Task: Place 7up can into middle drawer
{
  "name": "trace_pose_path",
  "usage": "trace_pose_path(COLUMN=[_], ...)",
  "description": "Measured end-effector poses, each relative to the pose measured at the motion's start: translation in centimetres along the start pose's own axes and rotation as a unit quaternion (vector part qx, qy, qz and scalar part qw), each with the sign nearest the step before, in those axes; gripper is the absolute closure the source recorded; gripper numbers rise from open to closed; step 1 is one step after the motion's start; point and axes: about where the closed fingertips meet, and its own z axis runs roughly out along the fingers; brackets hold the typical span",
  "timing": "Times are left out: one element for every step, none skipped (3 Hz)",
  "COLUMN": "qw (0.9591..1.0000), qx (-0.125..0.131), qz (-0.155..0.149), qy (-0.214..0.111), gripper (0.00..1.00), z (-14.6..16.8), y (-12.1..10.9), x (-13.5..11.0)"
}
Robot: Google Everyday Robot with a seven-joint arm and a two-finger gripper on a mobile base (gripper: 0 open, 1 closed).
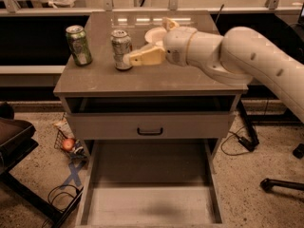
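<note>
The 7up can [121, 49], silvery with green markings, stands upright on the cabinet top [152, 80], left of centre. My gripper [146, 41] is over the top, just right of the can. It is open: its lower finger [142, 57] reaches the can's right side and its other finger [169, 23] points up behind. Nothing is held. The middle drawer [142, 205] is pulled out low in front, its pale floor bare.
A darker green can [78, 44] stands at the top's left edge. A white bowl [153, 33] sits behind my gripper. A closed drawer front with a dark handle [149, 131] is below the top. A dark chair [14, 137], a basket [69, 144] and cables lie on the floor at left.
</note>
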Motion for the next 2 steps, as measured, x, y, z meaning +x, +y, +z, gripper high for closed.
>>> trace_pose_path(qw=[0.9999,0.9997], qx=[-0.012,-0.022], qz=[-0.006,-0.004], qy=[-0.002,0.0], gripper=[0.0,0.0], z=[4.4,7.9], y=[-1.4,-2.4], x=[0.0,0.6])
